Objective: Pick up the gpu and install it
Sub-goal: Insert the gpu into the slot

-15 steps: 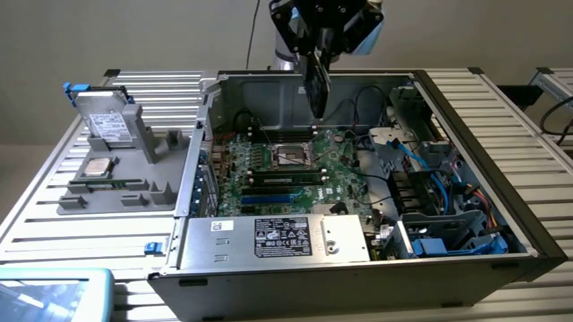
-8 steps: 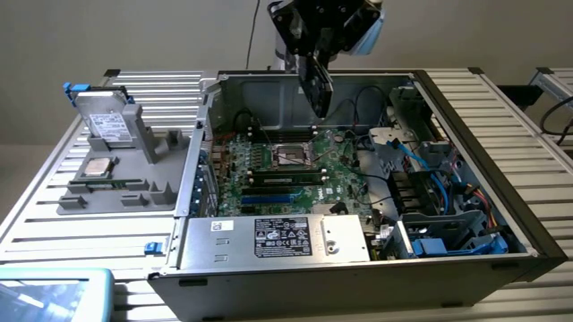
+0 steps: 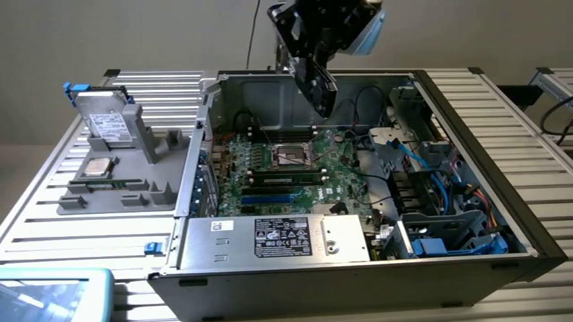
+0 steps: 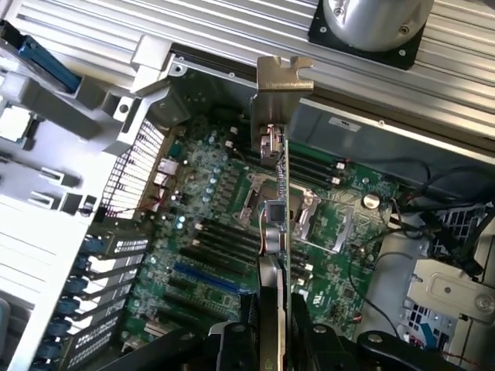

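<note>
Above the motherboard (image 3: pixel 268 155), the hand (image 4: pixel 276 313) is clamped on the gpu (image 3: pixel 316 90); the power-supply label (image 3: pixel 282 236) seems illegible.

Claw (image 4: pixel 278 321): black, angular, matte; wrist housing (image 3: pixel 309 23) glossy black, with a pale blue, possibly plastic, cover (image 3: pixel 371 32).

I hold the gpu (image 3: pixel 313 87) clamped in my gripper (image 4: pixel 274 309), edge-down and tilted above the motherboard (image 3: pixel 296 168), black face outward, its silvery bracket (image 4: pixel 283 77) at the far end.
</note>
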Controlling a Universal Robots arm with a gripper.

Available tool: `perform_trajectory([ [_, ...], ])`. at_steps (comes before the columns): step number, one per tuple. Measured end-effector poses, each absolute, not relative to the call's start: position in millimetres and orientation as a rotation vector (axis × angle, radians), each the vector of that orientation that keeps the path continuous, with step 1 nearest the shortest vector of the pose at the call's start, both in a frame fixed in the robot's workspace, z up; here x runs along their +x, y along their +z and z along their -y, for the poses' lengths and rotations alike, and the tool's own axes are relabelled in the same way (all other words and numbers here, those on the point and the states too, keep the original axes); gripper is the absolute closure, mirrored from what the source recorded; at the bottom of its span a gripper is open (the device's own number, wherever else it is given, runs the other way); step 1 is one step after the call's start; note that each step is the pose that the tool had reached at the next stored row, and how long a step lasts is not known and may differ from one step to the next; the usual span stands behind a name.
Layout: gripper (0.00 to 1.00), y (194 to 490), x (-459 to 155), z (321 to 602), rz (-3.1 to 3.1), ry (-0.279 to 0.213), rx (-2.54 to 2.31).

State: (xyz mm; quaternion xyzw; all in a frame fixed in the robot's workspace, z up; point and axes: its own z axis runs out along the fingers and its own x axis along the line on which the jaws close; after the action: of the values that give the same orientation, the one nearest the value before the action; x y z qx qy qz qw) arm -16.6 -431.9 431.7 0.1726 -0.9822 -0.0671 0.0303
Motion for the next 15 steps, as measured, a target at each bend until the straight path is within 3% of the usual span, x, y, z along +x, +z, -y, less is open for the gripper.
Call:
perform_trajectory([
  [15,0.72,431.2,-16.6,431.9,2.912,-0.192,0.932],
])
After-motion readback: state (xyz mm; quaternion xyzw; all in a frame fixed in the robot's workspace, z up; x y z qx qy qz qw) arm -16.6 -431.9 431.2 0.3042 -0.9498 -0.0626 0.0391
